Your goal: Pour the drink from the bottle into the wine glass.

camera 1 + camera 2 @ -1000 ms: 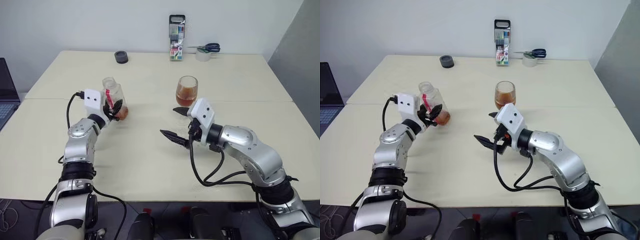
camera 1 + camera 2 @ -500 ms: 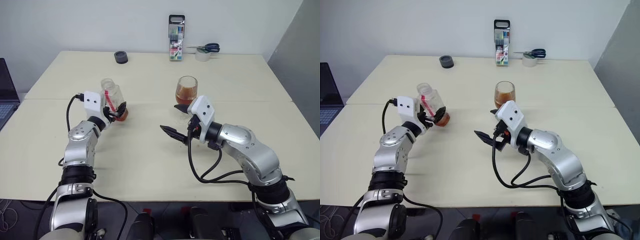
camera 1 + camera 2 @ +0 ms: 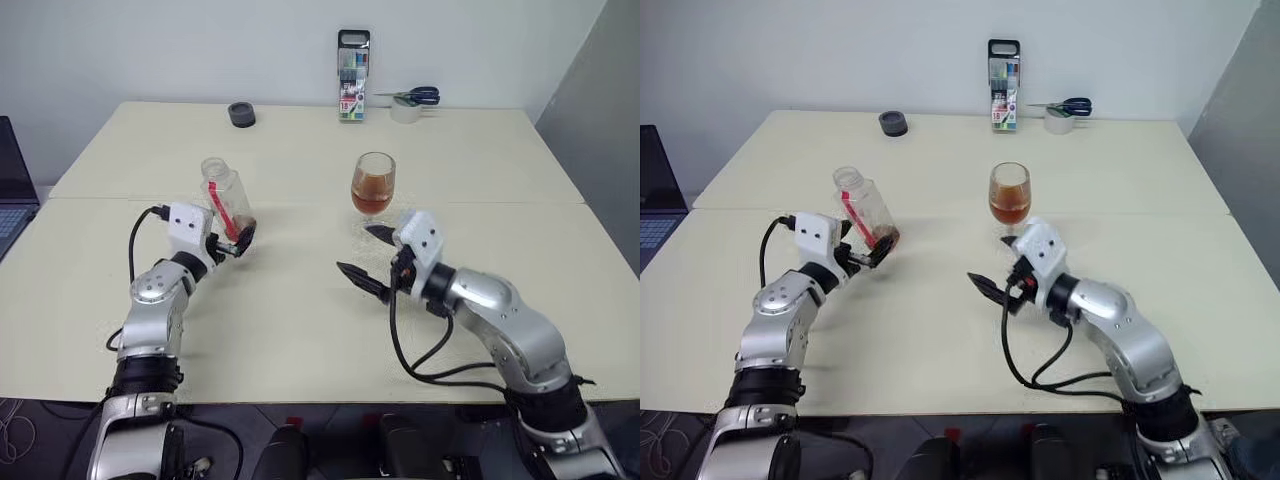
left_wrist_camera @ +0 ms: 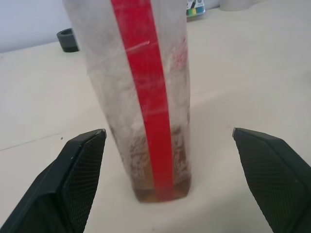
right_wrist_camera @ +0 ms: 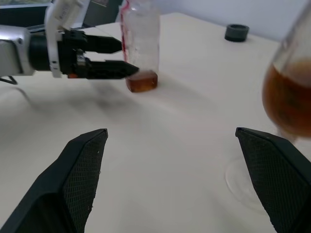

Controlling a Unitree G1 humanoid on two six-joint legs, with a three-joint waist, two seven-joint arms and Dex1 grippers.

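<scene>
The bottle [image 3: 224, 203] stands uncapped on the table left of centre, clear with a red stripe, and a little amber drink [image 4: 160, 187] lies in its bottom. My left gripper [image 3: 240, 238] is open, one finger on each side of the bottle's base [image 4: 160, 160] and apart from it. The wine glass [image 3: 373, 184] stands upright near the centre, its bowl about half full of the drink [image 5: 286, 104]. My right gripper [image 3: 356, 250] hangs open and empty just in front of the glass foot, not touching it.
A marker pack [image 3: 353, 75] stands at the table's far edge, with scissors on a tape roll [image 3: 408, 101] to its right. A small dark round object [image 3: 241, 114] lies at the far left. A laptop [image 3: 10, 190] sits at the left edge.
My left gripper has opened and let go of the bottle, which now stands on the table, and the hand has drawn back a little. My right gripper has sunk and shifted right.
</scene>
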